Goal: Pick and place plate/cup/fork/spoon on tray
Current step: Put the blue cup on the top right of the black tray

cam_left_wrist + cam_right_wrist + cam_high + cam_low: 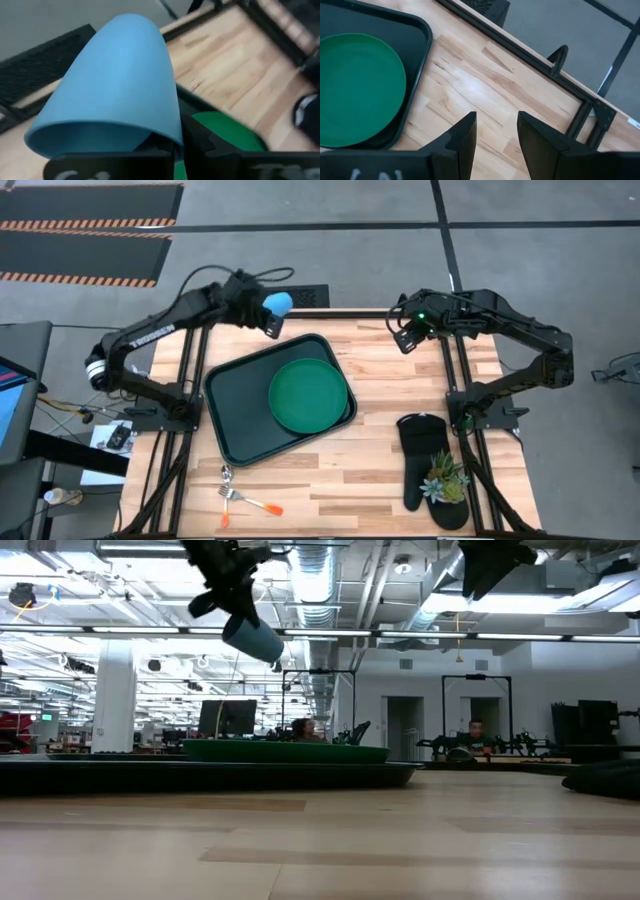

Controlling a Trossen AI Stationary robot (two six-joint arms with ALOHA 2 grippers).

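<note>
Light blue, the one cup [277, 303] hangs well above the table in the left gripper [268, 315], whose fingers are clamped shut on its rim. In the low view the cup [253, 638] is tilted, its long axis slanting, with the mouth turned up toward the gripper and the closed base lower; in the high view it sits over the far left edge of the table, just beyond the far corner of the tray [232, 402].

One tray lies left of centre on the wooden table [380, 370], turned slightly askew to the table edges. One bright green plate [308, 395] lies flat inside it, pushed toward the tray's right side.

One fork [250, 500] lies on the near left part of the table, its long axis running left to right, tines pointing left and orange handle to the right. One spoon [226, 490] lies just beside it, its bowl toward the tray and its slim handle crossing the fork near the tines.

At the far right the right gripper [405, 338] waits above bare wood, its two fingers [465, 137] parted and holding nothing. One black oven mitt [422, 460] lies on the right, with one small plant [444, 477] on it.
</note>
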